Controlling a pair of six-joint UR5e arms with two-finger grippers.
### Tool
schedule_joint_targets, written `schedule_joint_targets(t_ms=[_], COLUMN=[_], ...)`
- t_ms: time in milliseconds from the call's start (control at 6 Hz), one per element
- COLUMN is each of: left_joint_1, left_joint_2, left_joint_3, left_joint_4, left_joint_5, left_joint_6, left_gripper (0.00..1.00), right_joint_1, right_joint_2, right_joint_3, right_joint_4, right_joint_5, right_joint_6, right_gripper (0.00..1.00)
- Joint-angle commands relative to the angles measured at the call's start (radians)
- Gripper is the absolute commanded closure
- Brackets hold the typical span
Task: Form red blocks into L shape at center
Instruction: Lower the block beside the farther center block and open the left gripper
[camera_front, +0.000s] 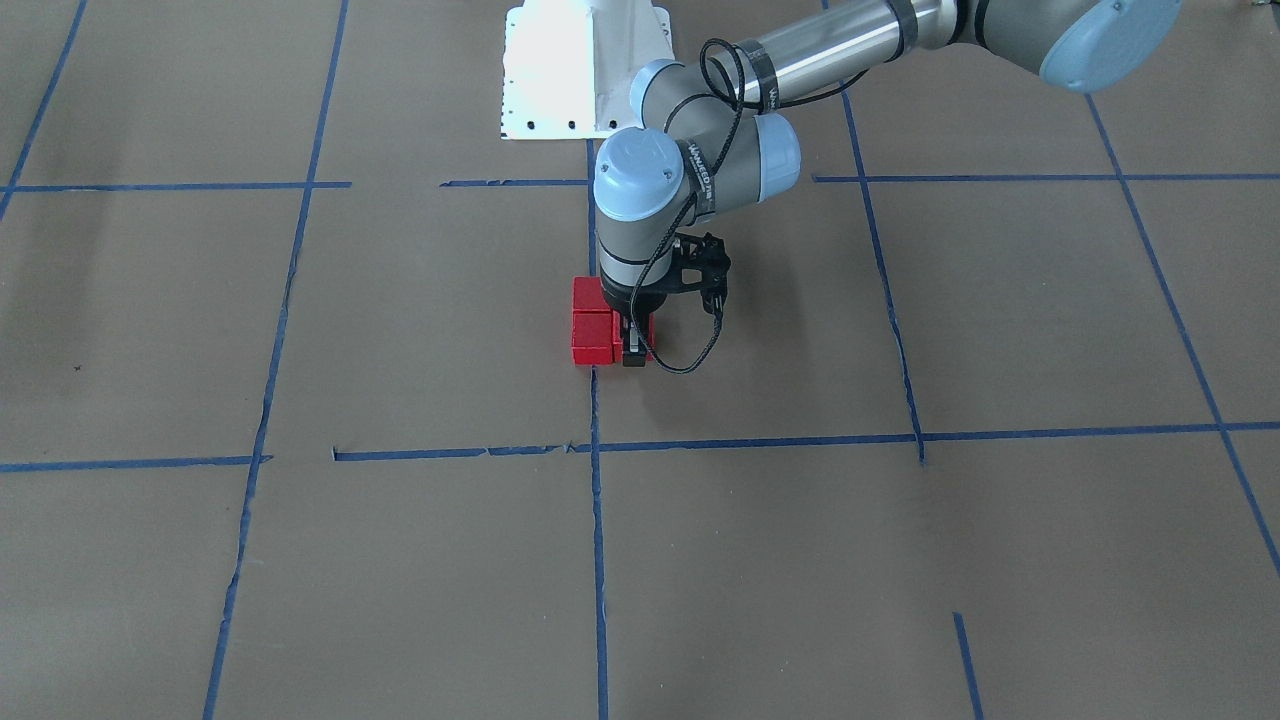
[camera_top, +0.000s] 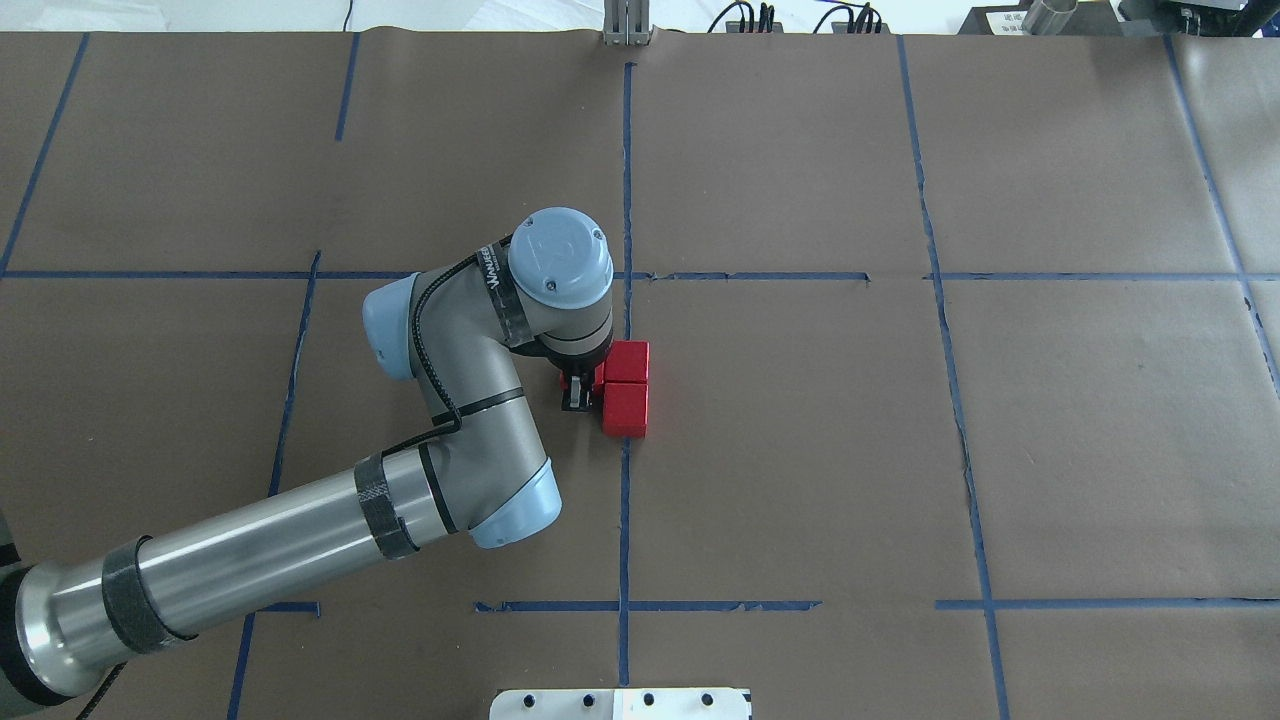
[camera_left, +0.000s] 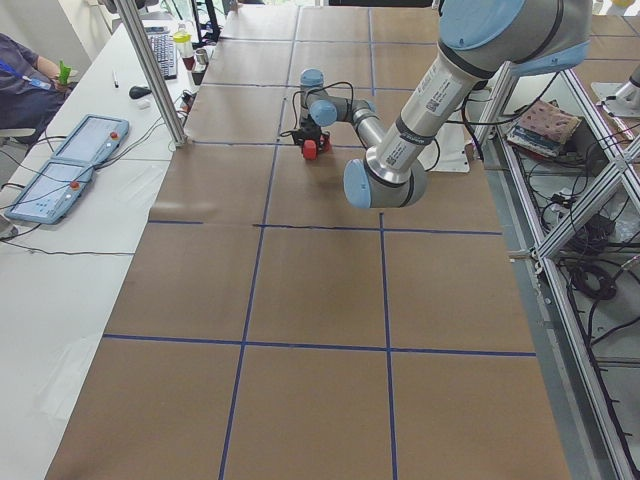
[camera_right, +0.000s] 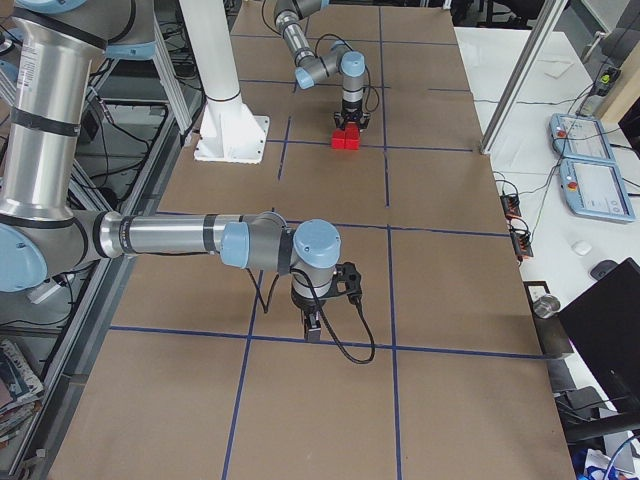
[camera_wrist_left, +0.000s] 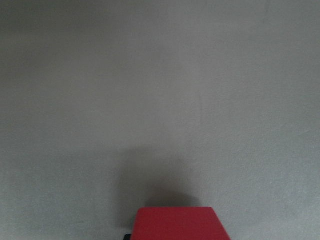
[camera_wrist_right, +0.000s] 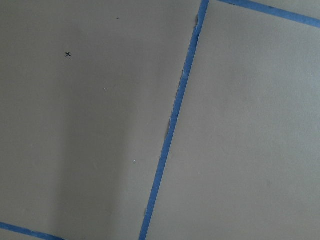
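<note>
Two red blocks (camera_front: 589, 294) (camera_front: 591, 340) lie touching in a line at the table's centre; they also show in the overhead view (camera_top: 627, 361) (camera_top: 625, 410). My left gripper (camera_front: 633, 352) points straight down beside them, also shown in the overhead view (camera_top: 580, 392). It is shut on the third red block (camera_front: 648, 338), low at the table and against the side of the block nearer the operators' side. That block fills the bottom edge of the left wrist view (camera_wrist_left: 175, 223). My right gripper (camera_right: 313, 328) hangs low over bare paper far from the blocks; I cannot tell if it is open or shut.
The white robot base plate (camera_front: 560, 70) stands at the robot's edge of the table. Blue tape lines (camera_wrist_right: 172, 125) divide the brown paper into squares. Operator pendants (camera_right: 590, 170) lie on the side bench and a seated person (camera_left: 20, 70) is beyond it.
</note>
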Motion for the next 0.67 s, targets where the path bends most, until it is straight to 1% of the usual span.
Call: schedule_joint_targets(t_ms=[0,167,333,500], left_joint_1=[0.0,0.0,0.0,0.0], left_joint_2=[-0.002,-0.002,0.0,-0.002], left_joint_3=[0.009,0.009,0.009,0.008], left_joint_4=[-0.009,-0.009,-0.009,-0.003], left_joint_5=[0.006,0.005,0.005,0.006], left_joint_6=[0.003,0.013,0.035,0.091], left_gripper=[0.77,0.75,0.65,0.12], right_joint_1=[0.0,0.0,0.0,0.0], right_joint_2=[0.002,0.0,0.0,0.0], right_joint_3=[0.0,0.0,0.0,0.0], right_joint_4=[0.0,0.0,0.0,0.0], right_joint_5=[-0.001,-0.001,-0.001,-0.001], right_joint_6=[0.0,0.0,0.0,0.0], right_gripper=[0.0,0.0,0.0,0.0])
